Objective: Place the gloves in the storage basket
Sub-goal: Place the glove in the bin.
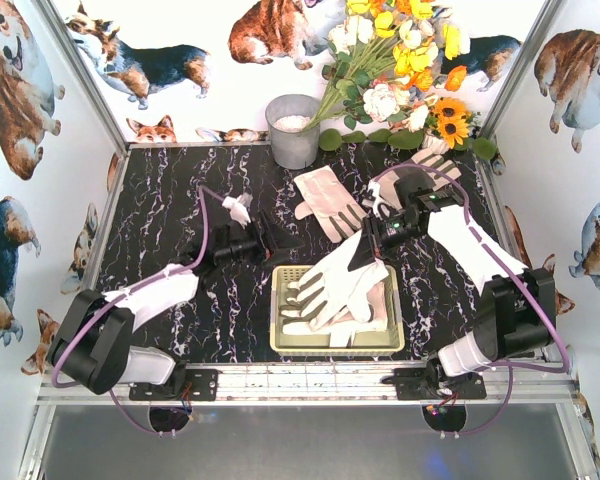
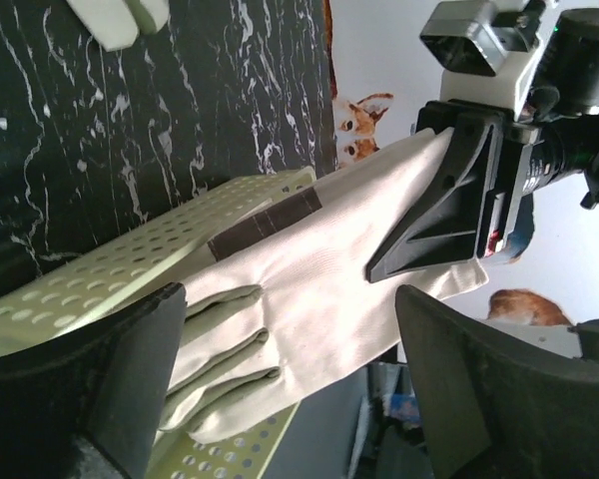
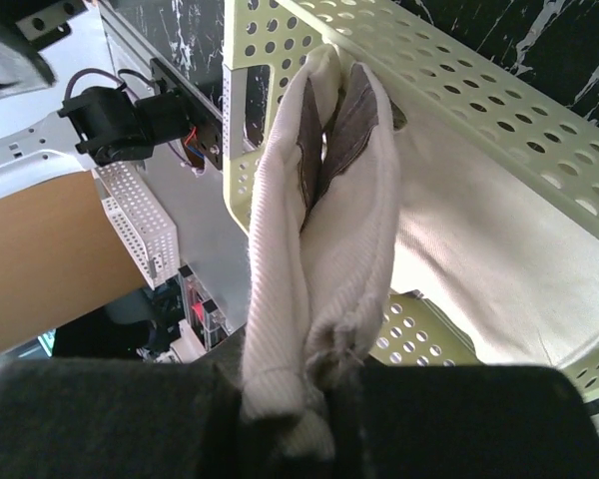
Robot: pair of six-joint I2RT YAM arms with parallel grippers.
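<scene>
My right gripper is shut on the cuff of a white glove that hangs with its fingers down over the pale yellow basket. In the right wrist view the gripper pinches the folded glove above the perforated basket wall. More gloves lie in the basket. My left gripper is open and empty just left of the hanging glove; its wrist view shows wide-apart fingers framing that glove and the basket. One glove lies on the table behind; another lies by the right arm.
A grey metal bucket stands at the back centre. A bunch of artificial flowers lies at the back right. A small white piece is fixed to the left arm, left of the left gripper. Corgi-print walls close in three sides.
</scene>
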